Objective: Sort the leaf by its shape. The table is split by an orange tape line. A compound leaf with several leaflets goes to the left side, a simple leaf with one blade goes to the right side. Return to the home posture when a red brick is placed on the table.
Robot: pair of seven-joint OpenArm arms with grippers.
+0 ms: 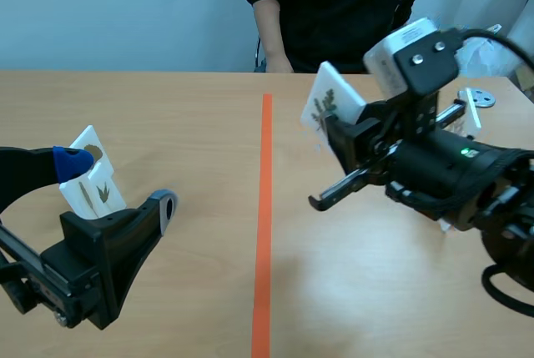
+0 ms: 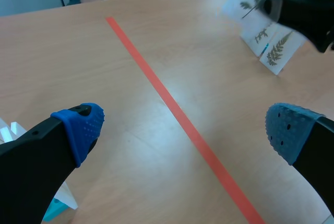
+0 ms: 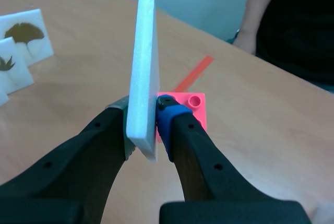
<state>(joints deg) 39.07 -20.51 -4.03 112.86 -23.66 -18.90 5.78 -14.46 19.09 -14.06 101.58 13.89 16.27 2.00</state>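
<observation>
Evidently my right hand (image 3: 145,124) pinched the leaf card (image 3: 146,51) near its edge; it could twist loose; left hand (image 2: 182,127) stood open.

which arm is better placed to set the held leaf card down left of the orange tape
Right: the right tool is shut on the card, whose sprig shows several leaflets, near the tape line. The left tool is open and empty beside the left-side cards.
</observation>
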